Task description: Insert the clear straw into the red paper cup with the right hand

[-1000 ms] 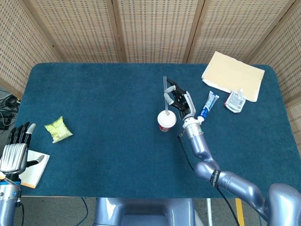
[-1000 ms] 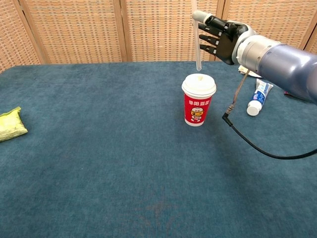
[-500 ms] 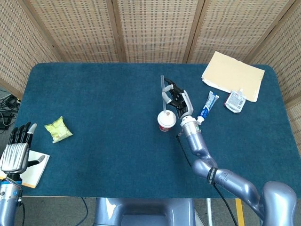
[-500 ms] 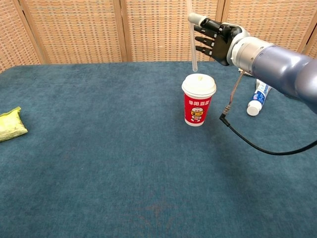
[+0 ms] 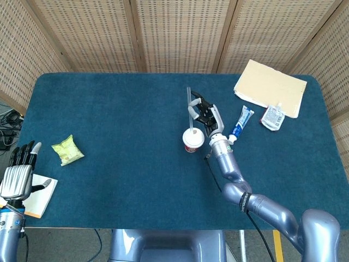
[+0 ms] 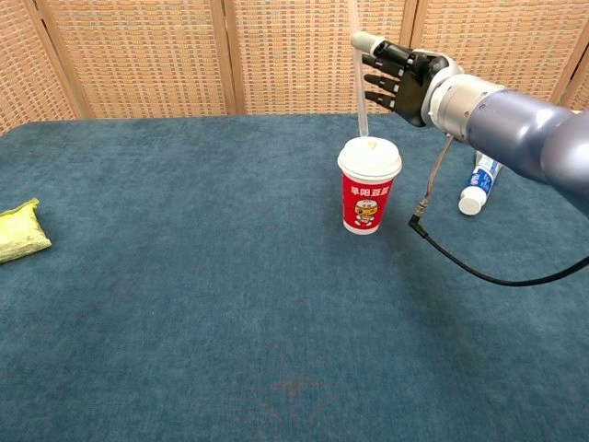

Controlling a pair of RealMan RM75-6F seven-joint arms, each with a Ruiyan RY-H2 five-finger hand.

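A red paper cup (image 6: pixel 367 197) (image 5: pixel 192 142) with a white lid stands upright mid-table. My right hand (image 6: pixel 402 76) (image 5: pixel 206 115) hovers above and just behind it, pinching the clear straw (image 6: pixel 361 85) (image 5: pixel 190 108) near its upper part. The straw hangs almost upright, its lower tip at the back edge of the lid; whether it has entered the lid hole I cannot tell. My left hand (image 5: pixel 18 174) is at the front left table edge, fingers apart, holding nothing.
A toothpaste tube (image 6: pixel 479 180) (image 5: pixel 240 121) lies right of the cup. A tan folder (image 5: pixel 270 87) and a small packet (image 5: pixel 272 117) sit at the back right. A yellow-green snack bag (image 5: pixel 67 149) lies at the left. A black cable (image 6: pixel 479 270) trails from my right arm.
My right hand has lowered the straw, so its tip went from hanging above the lid to meeting the lid's back edge. The left hand has stayed put.
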